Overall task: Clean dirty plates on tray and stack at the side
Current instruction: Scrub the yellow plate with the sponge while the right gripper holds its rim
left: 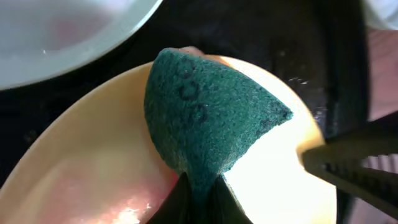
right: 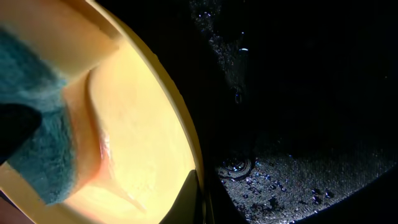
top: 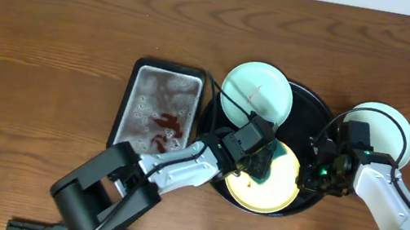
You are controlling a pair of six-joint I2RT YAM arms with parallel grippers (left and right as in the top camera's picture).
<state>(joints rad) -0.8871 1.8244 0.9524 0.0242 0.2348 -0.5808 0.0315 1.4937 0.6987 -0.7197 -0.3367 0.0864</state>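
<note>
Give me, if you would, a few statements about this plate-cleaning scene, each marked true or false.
1. The left jaws press a dark green scouring sponge onto the round yellow plastic plate. True.
2. The yellow plate lies in the rectangular grey metal pan. False: it lies on the large round black tray.
3. The right jaws are shut on the yellow plate's rim. True.
4. Both pale mint-blue plates sit on the tray. False: one pale mint-blue plate is on it; the other pale plate lies on the table to its right.
</note>
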